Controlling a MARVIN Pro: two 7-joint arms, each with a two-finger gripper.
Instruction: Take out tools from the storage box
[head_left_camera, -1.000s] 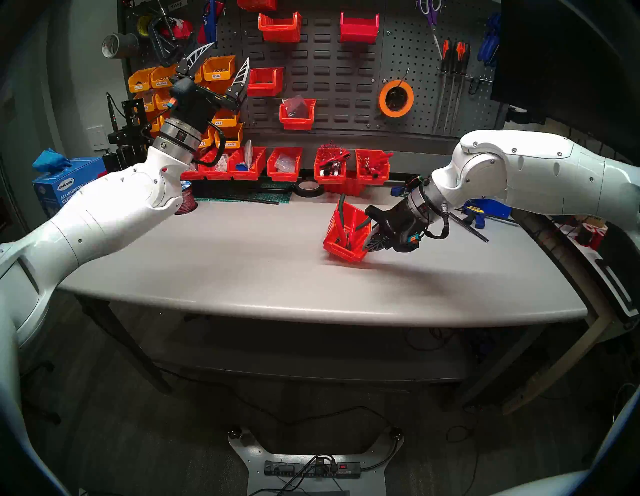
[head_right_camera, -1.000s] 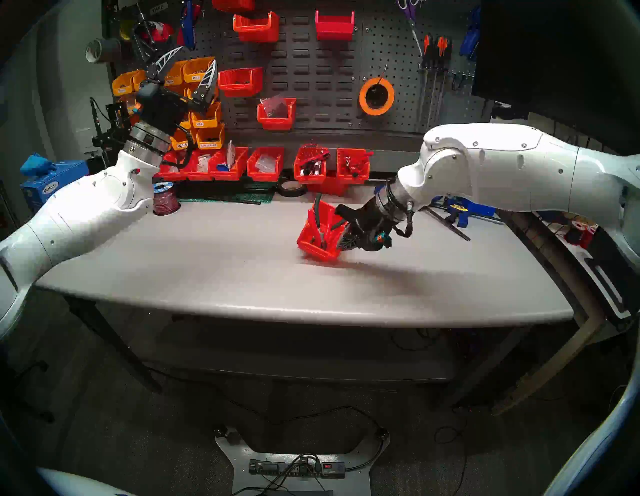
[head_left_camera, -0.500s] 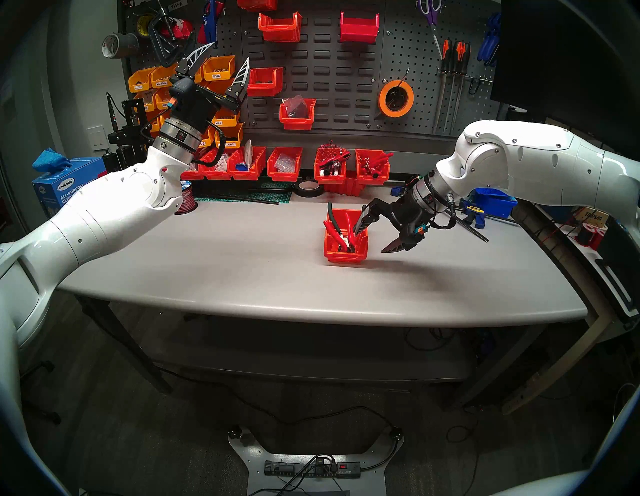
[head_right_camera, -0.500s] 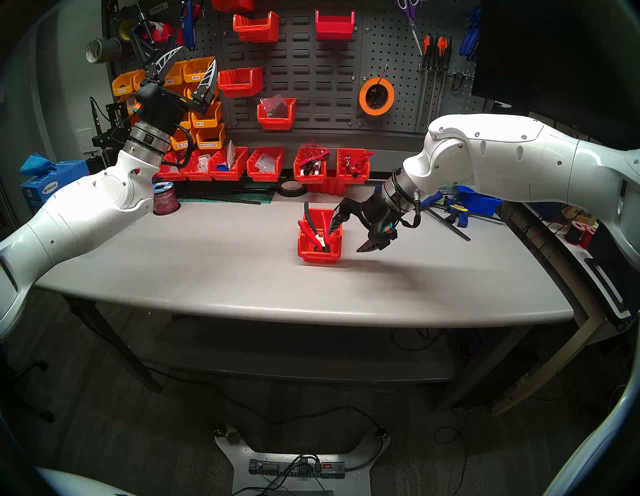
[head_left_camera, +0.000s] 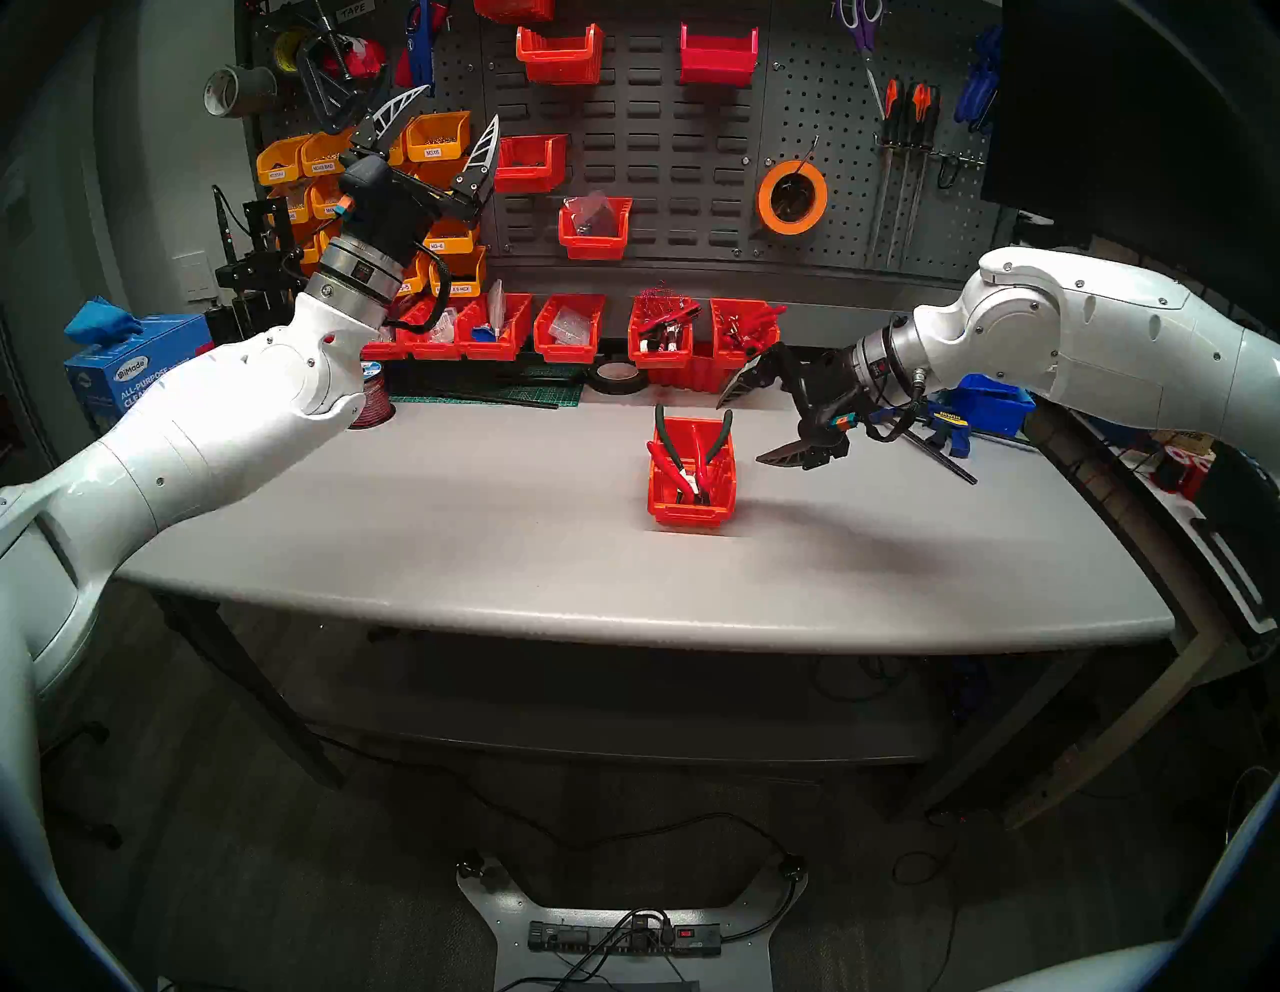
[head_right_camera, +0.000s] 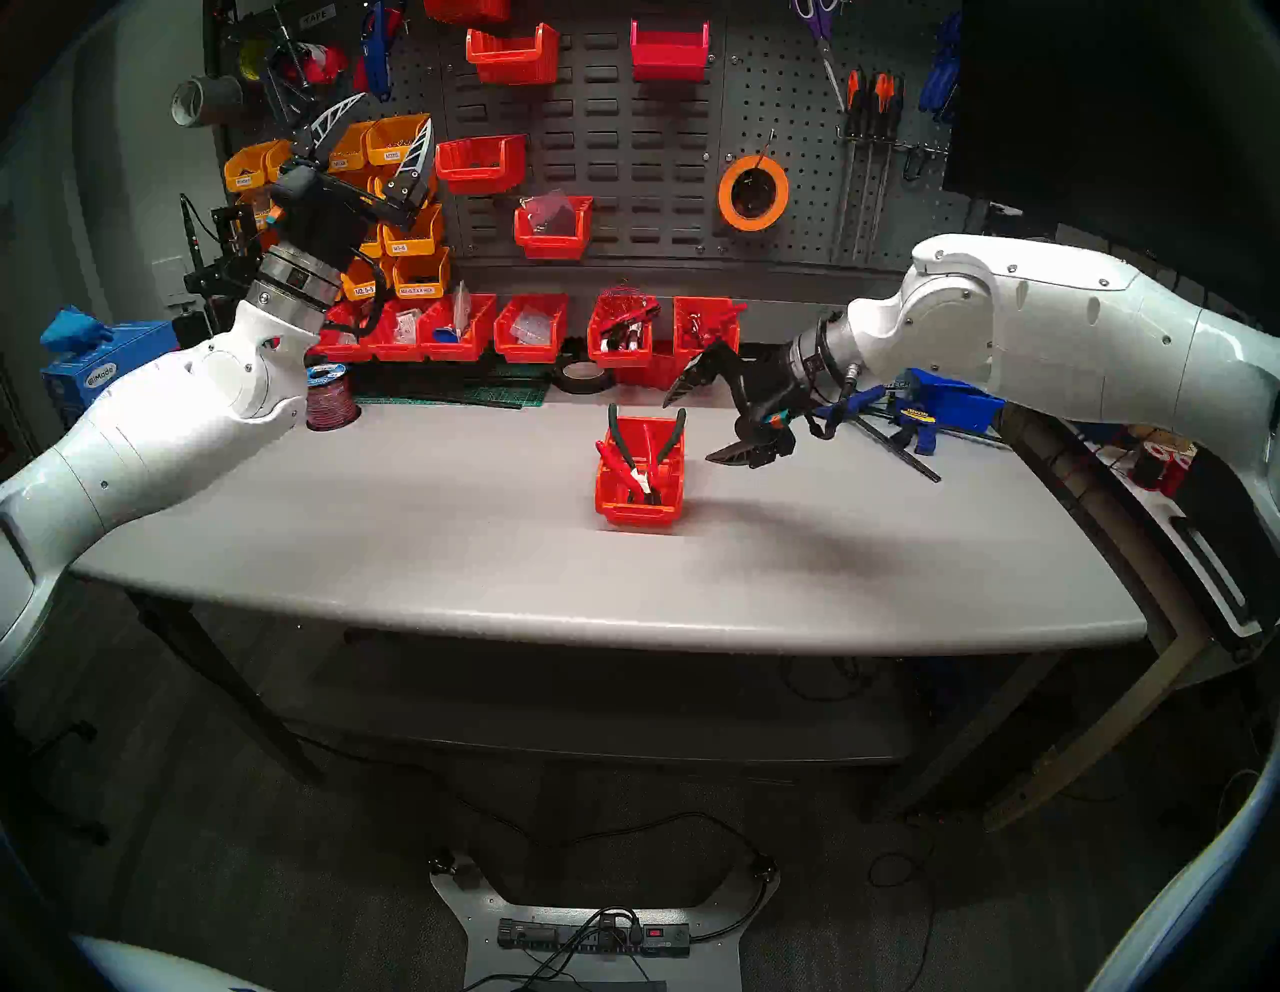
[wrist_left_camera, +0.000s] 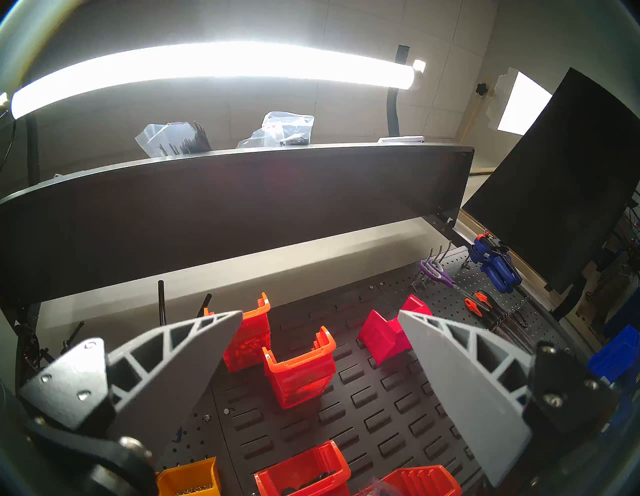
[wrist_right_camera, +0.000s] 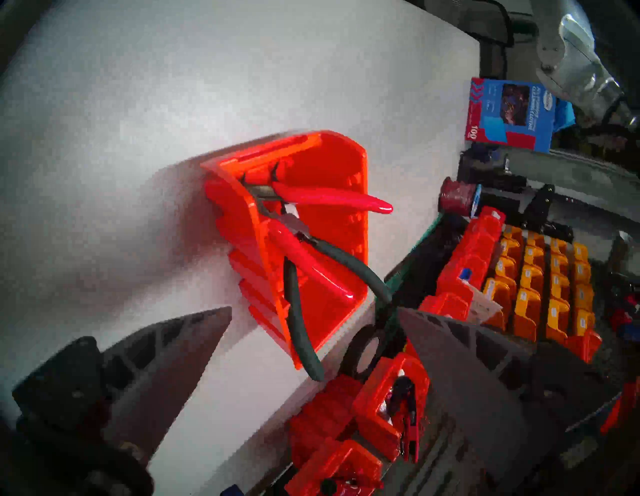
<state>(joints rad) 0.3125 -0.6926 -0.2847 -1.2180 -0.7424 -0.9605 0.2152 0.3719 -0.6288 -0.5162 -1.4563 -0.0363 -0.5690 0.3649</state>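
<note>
The storage box (head_left_camera: 690, 485) now sits flat, released; the right gripper (head_left_camera: 751, 422), jaws spread, backs off toward 2 o'clock.

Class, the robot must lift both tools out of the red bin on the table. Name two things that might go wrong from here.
1. The cutters and pliers lie crossed in the bin; lifting one may drag the other out.
2. The bin is small and stands loose; the open right gripper beside it may tip or push it.
</note>
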